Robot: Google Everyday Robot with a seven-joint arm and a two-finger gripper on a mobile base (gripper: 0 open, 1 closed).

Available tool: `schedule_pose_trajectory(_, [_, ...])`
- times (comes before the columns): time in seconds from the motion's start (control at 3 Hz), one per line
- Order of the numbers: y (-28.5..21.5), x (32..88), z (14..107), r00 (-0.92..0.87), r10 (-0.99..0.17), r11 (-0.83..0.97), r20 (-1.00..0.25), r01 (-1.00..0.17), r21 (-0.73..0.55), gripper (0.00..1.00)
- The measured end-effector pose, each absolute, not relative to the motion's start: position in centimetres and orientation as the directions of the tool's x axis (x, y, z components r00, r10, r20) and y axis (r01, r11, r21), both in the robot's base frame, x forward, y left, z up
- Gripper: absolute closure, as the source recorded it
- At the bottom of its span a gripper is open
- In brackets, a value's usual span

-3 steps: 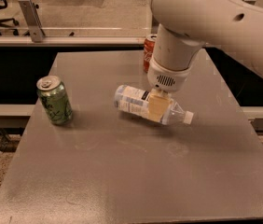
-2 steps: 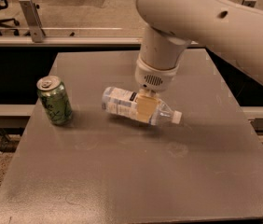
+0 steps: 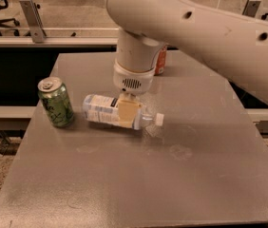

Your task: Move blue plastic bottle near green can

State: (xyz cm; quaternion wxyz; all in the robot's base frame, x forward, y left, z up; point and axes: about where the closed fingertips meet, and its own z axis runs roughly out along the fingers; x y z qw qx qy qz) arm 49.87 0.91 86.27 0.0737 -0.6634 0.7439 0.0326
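The blue plastic bottle point(image 3: 106, 110) lies on its side on the grey table point(image 3: 172, 175), white cap pointing right. The green can point(image 3: 56, 102) stands upright at the table's left edge, a short gap left of the bottle's base. My gripper point(image 3: 128, 113) comes straight down from the big white arm and is shut on the bottle's middle; one pale finger point(image 3: 128, 112) shows across the front of the bottle. I cannot tell whether the bottle rests on the table or is just above it.
A red can point(image 3: 160, 60) stands at the back of the table, mostly hidden behind my wrist. The arm point(image 3: 205, 27) spans the upper right of the view. A rail with metal posts point(image 3: 32, 13) runs behind the table.
My gripper has carried the bottle to the left, from the table's middle to close beside the green can. The green can has not moved.
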Motion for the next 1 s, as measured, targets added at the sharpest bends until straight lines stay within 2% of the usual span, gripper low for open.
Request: schedule_pose_trajectory(1.0, [3.53,50.22,85.51,-0.055,-0.989,0.063,-0.134,-0.997,-0.052,0.3])
